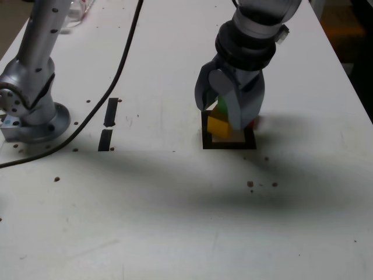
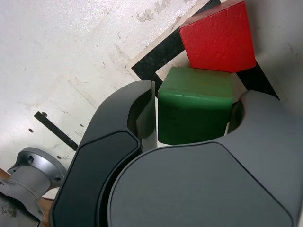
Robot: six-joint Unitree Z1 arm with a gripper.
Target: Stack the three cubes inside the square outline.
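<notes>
In the exterior view my gripper (image 1: 228,119) reaches down onto the square outline (image 1: 228,144) of black tape. The yellow cube (image 1: 218,126) sits inside the outline at its left side. The green cube (image 1: 221,107) shows just above and behind the yellow one; I cannot tell whether it rests on it. A sliver of the red cube (image 1: 252,122) peeks out at the gripper's right. In the wrist view the gripper (image 2: 194,101) has both jaws against the sides of the green cube (image 2: 194,111). The red cube (image 2: 218,37) lies just beyond it, over the outline's tape (image 2: 156,56). The yellow cube is hidden there.
The arm's silver base (image 1: 32,111) stands at the exterior view's left, with a black cable (image 1: 119,70) running across the white table. Two short black tape strips (image 1: 108,122) lie between the base and the outline. Small dark specks (image 1: 250,184) dot the table.
</notes>
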